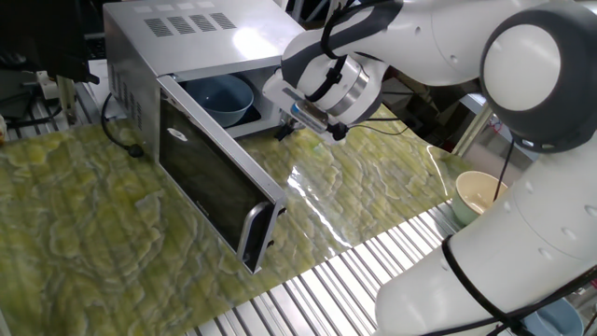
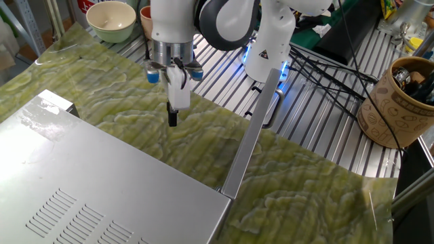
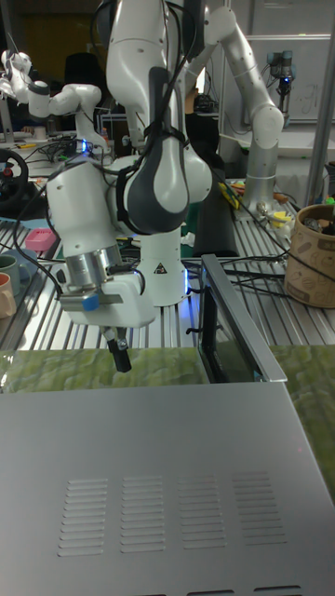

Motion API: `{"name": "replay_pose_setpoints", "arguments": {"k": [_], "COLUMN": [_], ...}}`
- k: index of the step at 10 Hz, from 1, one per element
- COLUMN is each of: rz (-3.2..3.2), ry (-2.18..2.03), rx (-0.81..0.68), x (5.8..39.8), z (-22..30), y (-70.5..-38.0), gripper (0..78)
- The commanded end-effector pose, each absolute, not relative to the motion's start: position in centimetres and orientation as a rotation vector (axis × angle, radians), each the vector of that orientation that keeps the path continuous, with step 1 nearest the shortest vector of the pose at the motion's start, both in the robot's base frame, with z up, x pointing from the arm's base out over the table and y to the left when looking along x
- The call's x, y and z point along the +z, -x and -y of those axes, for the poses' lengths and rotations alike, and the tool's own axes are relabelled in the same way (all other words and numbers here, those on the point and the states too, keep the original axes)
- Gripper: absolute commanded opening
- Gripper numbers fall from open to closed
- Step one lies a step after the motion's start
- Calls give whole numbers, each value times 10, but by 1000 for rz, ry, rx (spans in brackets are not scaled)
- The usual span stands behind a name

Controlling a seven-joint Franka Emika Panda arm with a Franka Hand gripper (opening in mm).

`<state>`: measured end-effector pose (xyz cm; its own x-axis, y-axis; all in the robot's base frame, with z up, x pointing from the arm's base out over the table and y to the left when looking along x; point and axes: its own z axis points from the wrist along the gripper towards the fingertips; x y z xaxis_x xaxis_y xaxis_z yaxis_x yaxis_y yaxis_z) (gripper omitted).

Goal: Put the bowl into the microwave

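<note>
The light-blue bowl (image 1: pixel 224 98) sits upright on the floor inside the silver microwave (image 1: pixel 187 37), whose dark glass door (image 1: pixel 215 187) hangs wide open. My gripper (image 1: pixel 310 133) hovers just outside the cavity's open front, to the right of the bowl and clear of it. Its fingers point down and are closed together. From behind, the microwave top (image 2: pixel 102 196) hides the bowl, and the gripper (image 2: pixel 173 118) shows as one dark tip above the green mat. In the tall view the gripper (image 3: pixel 119 358) hangs just beyond the microwave roof (image 3: pixel 167 484).
A cream bowl (image 1: pixel 476 196) stands on the slatted table right of the mat, also visible from behind (image 2: pixel 114 20). A brown patterned pot (image 2: pixel 400 102) and black cables (image 2: pixel 319 68) lie near the robot base. The open door's edge (image 2: pixel 251 129) juts out beside the gripper.
</note>
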<state>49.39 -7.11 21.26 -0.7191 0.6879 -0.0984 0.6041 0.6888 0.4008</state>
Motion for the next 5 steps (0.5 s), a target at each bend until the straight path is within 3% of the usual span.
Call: {"name": "replay_pose_setpoints", "arguments": {"k": [1, 5], "rz": [-2612, -2589], "ry": [-881, -845], "rx": [335, 255], "x": [215, 213], "z": [71, 69], "y": [-496, -499], "gripper": [11, 11]}}
